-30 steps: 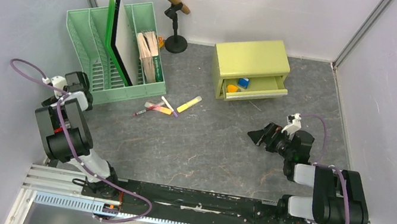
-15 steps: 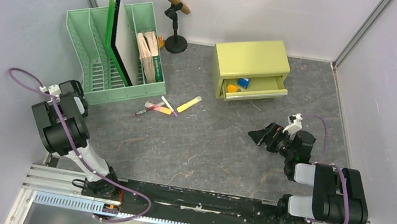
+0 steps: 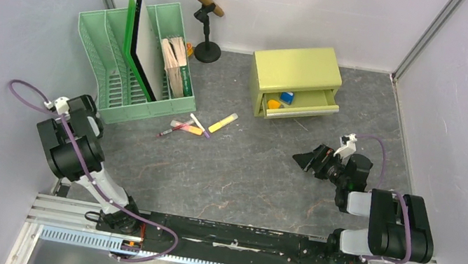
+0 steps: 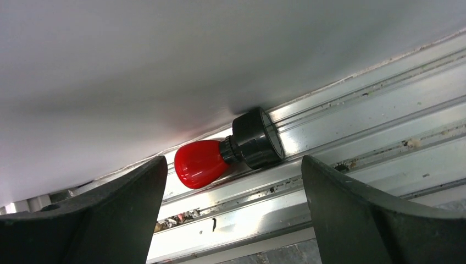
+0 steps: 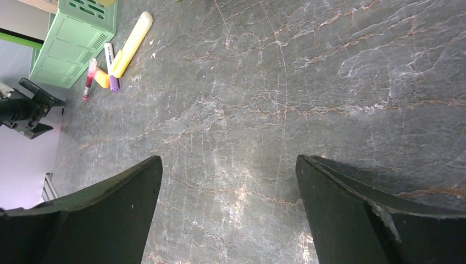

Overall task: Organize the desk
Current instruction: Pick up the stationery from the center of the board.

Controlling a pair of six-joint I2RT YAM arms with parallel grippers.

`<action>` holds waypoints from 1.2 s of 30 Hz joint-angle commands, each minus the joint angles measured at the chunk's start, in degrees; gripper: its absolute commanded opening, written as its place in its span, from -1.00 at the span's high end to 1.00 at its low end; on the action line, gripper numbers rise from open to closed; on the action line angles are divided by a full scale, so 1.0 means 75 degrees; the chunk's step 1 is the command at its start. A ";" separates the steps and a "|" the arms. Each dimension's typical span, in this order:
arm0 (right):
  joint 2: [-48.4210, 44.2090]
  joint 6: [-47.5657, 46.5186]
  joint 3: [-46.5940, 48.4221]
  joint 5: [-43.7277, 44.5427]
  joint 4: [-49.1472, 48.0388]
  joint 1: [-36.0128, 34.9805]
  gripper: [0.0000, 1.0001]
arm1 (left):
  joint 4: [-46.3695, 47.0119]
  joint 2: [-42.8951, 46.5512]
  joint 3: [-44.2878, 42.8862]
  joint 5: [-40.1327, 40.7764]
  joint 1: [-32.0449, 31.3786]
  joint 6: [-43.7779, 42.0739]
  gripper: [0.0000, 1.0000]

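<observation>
The desk is a dark grey veined tabletop between pale walls. Several markers lie loose on it: a yellow one, a white one with a purple cap, an orange one and a thin red pen. They also show in the right wrist view. My right gripper is open and empty, low over bare desk, pointing left. My left gripper is folded back at the left wall, open and empty, facing an aluminium rail.
A green file organizer with folders stands at the back left. A microphone on a stand is to the right of it. A yellow-green cabinet has its lower drawer open with small orange and blue items. A red-and-black knob sits on the rail.
My left arm has drawn back toward the near left corner, its gripper moving away from the organizer. The right arm has barely moved. The markers lie as before.
</observation>
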State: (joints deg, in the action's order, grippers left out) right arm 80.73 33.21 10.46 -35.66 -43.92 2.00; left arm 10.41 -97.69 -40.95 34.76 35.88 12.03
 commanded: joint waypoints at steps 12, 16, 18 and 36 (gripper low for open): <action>0.0461 0.0036 -0.0251 0.0148 0.1159 0.0026 -0.98 | -0.1257 -0.0606 -0.0425 0.0742 0.0536 0.2348 -0.85; 0.0475 0.0054 -0.0260 0.0115 0.1129 0.0049 -0.98 | -0.1141 -0.0694 -0.0372 0.0681 0.0605 0.2274 -0.89; 0.0510 0.0067 -0.0258 0.0092 0.1100 0.0050 -0.98 | -0.1131 -0.0708 -0.0361 0.0631 0.0641 0.2284 -0.99; 0.0688 0.0212 -0.0345 -0.0167 0.0810 0.0184 -0.98 | -0.1233 -0.1094 -0.0347 -0.0326 0.1051 0.2642 -0.99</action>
State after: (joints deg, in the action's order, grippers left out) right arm 83.35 34.72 10.46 -38.06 -47.24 3.14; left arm 6.20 -102.13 -44.25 36.51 38.94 27.20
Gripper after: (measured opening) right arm 0.988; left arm 0.985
